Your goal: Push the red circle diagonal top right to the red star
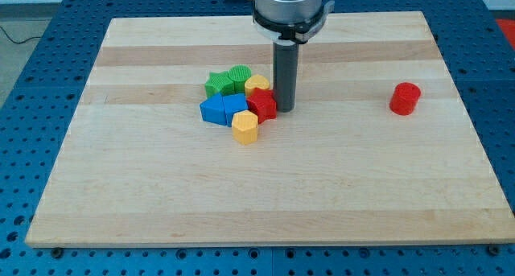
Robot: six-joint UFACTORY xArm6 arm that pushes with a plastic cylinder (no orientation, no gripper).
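The red circle (405,98) stands alone at the view's right, far from the other blocks. The red star (262,105) sits at the right side of a tight cluster near the board's middle. My tip (285,108) rests on the board just right of the red star, touching or almost touching it. The red circle is well to the right of my tip and slightly higher in the view.
The cluster holds a green star (216,84), a green circle (240,77), a yellow heart (257,84), a blue block (223,109) and a yellow hexagon (245,125). The wooden board (161,187) lies on a blue perforated table.
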